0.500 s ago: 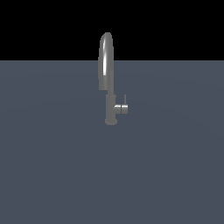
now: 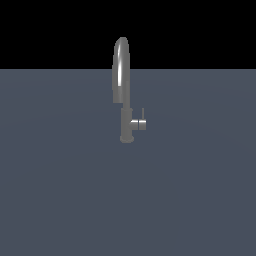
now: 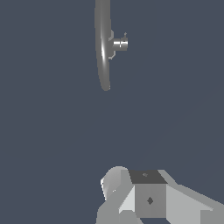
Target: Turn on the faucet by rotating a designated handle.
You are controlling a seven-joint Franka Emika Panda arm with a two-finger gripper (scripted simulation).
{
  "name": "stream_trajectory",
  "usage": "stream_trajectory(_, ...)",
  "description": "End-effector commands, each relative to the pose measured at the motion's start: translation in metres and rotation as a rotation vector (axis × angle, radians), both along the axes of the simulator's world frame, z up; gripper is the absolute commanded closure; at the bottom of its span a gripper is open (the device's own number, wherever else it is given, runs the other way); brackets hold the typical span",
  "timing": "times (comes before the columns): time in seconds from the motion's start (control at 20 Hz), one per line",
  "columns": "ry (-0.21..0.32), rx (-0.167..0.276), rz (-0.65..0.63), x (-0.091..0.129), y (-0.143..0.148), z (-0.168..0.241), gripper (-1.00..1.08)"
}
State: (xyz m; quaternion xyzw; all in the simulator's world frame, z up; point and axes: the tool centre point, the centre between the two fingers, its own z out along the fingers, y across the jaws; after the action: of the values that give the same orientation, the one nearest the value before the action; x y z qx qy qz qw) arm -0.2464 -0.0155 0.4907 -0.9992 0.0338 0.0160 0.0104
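Nothing has changed since a moment ago: the faucet (image 2: 123, 90) stands mid-counter (image 2: 60, 190), its handle (image 2: 139, 123) untouched (pin upright). The pincer (image 3: 144, 197) hangs well apart; its opening cannot be told.

Exterior view: level, frontal, mid-distance; faucet (image 2: 123, 90) upright at centre, handle (image 2: 138, 124) on the exterior view's right.
Wrist view: looks steeply down from above, set well back; gripper (image 3: 144, 197) partly in shot.
Shared: faucet (image 3: 103, 43), handle (image 3: 119, 44), grey floor (image 2: 60, 200).
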Motion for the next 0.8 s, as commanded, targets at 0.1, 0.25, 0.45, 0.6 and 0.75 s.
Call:
stream_trajectory(0.1,0.026,0.028,-0.028,0.012,0.001,-0.002,1.08)
stream_trajectory(0.25,0.05,0.054,-0.055,0.024,0.001,-0.005,1.08)
stream_trajectory(0.45,0.092,0.1,-0.101,0.044,0.002,-0.01,1.08)
stream_trajectory(0.6,0.128,0.14,-0.142,0.061,0.002,-0.015,1.08)
stream_trajectory(0.75,0.166,0.182,-0.183,0.079,0.001,-0.021,1.08)
